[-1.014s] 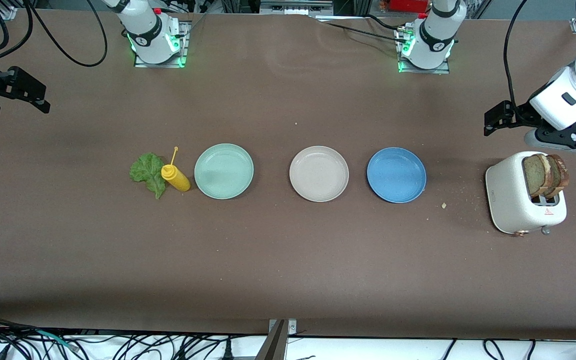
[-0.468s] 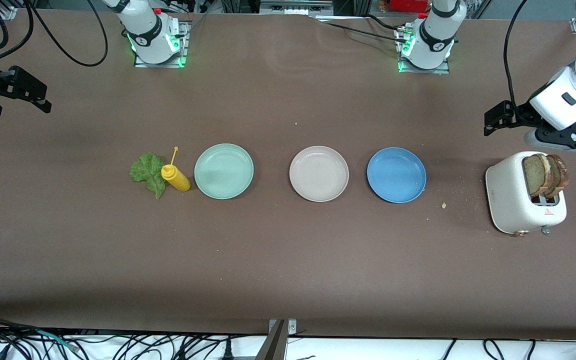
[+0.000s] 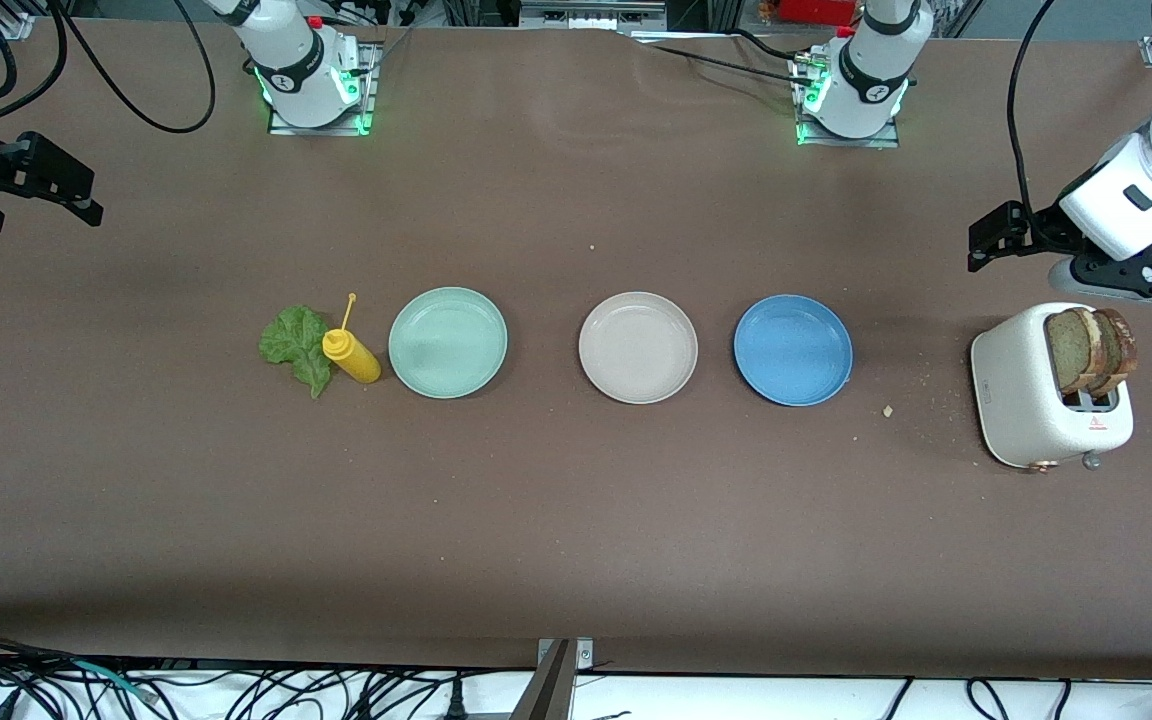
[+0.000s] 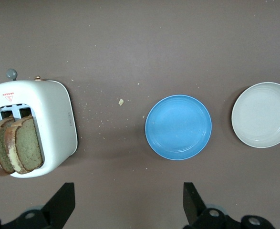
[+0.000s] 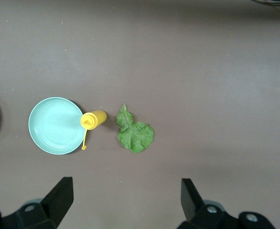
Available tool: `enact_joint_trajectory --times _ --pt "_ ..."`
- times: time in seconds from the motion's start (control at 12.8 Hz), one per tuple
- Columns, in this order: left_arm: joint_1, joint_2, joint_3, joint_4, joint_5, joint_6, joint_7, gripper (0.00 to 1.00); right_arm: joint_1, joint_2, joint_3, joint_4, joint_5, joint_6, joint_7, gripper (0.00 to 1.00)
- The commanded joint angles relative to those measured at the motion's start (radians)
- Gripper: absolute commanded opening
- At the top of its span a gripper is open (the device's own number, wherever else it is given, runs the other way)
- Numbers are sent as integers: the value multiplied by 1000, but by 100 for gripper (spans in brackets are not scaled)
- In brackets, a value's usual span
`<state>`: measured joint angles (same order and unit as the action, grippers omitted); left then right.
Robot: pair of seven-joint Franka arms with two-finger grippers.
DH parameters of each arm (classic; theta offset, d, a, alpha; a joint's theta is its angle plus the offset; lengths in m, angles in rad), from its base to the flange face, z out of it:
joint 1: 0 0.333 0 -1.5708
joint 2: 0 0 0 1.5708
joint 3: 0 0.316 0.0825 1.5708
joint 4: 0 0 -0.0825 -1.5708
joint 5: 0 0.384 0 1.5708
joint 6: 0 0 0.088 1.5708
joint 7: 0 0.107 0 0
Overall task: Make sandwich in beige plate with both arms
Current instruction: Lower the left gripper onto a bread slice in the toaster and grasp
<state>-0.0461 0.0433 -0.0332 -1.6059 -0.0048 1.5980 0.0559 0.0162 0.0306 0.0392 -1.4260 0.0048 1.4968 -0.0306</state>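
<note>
Bread slices (image 3: 1091,348) in toaster (image 3: 1036,400) (lettuce (image 3: 294,345) beside bottle (image 3: 351,356)).

A mint-green plate (image 3: 448,343) and a blue plate (image 3: 793,350) sit in a row across the middle of the brown tabletop (image 3: 576,520). A yellow squeeze bottle (image 3: 351,354) stands upright just beside the green plate. Toward the left arm's end stands a white toaster (image 3: 1036,390), with crumbs (image 3: 887,411) scattered near it.

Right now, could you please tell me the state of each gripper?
Left gripper: open, empty, above the white toaster.
Right gripper: open, empty, over bare table.
</note>
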Motion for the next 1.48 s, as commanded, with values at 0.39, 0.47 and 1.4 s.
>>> enact_joint_trajectory --times 0.39,0.47,1.4 --pt "133 93 27 15 35 28 35 100 -1 0 -2 15 4 -10 -21 100" --pt "146 107 27 6 66 58 65 100 -2 2 -4 15 6 -9 -44 100" --pt "307 99 24 -353 120 559 221 100 -7 9 -10 13 20 -23 -71 100"
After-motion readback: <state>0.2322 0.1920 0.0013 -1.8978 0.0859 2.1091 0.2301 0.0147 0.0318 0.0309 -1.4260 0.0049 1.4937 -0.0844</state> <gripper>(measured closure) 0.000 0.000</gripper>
